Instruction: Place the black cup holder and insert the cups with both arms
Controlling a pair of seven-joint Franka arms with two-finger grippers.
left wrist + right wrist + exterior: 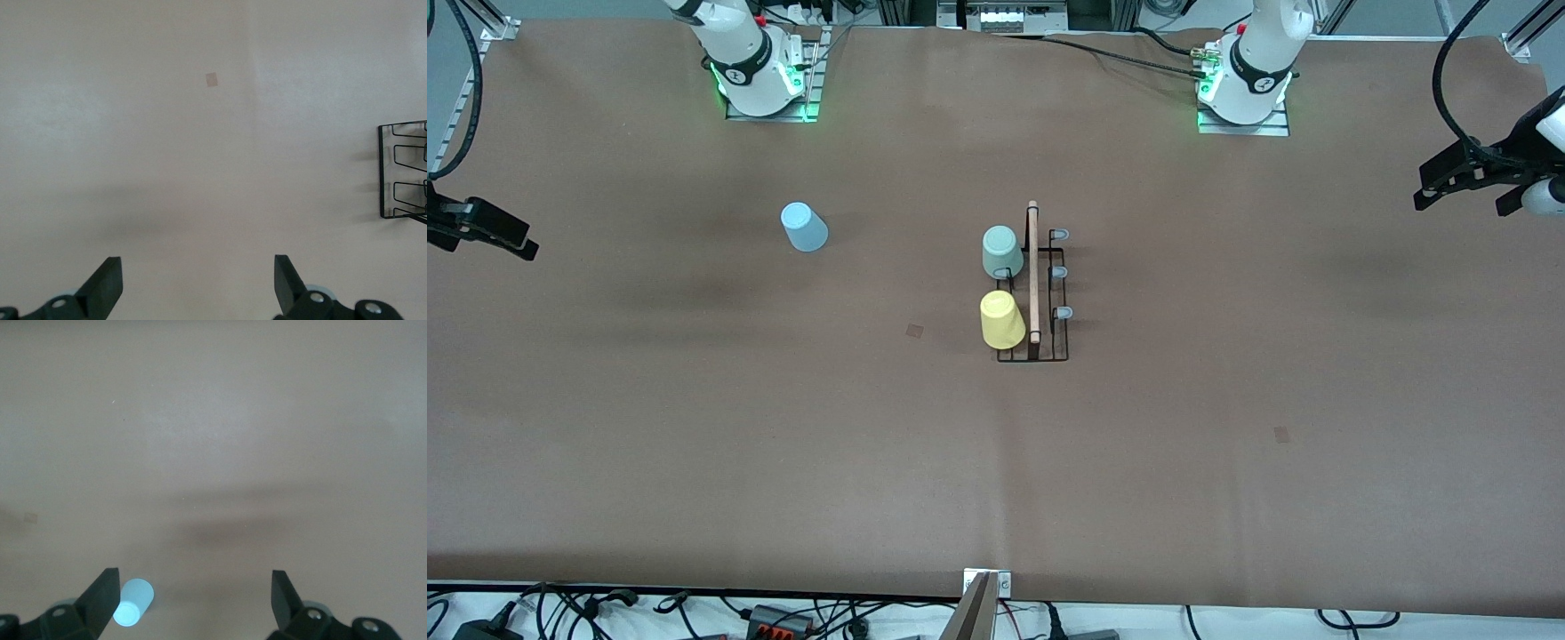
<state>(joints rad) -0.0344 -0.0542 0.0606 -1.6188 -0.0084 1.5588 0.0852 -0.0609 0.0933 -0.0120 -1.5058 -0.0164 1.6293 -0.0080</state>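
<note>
The black cup holder (1033, 354) stands at the table's middle, its wooden rod handle (1033, 271) on top. A pale green cup (1001, 251) and a yellow cup (1002, 320) sit upside down on its prongs on the side toward the right arm's end, the yellow one nearer the camera. Three pale blue prong tips (1064, 313) on its side toward the left arm's end are bare. A light blue cup (805, 228) stands upside down on the table toward the right arm's end; it shows in the right wrist view (133, 602). My left gripper (1463, 200) (197, 280) is open and empty, up over the left arm's end; the holder's edge (403, 170) shows in its view. My right gripper (516, 240) (193, 597) is open and empty over the right arm's end.
The brown table cover (783, 444) bears two small tan patches (914, 330) (1281, 434). Both arm bases (765, 84) (1245, 98) stand along the edge farthest from the camera. Cables (783, 618) run along the edge nearest the camera.
</note>
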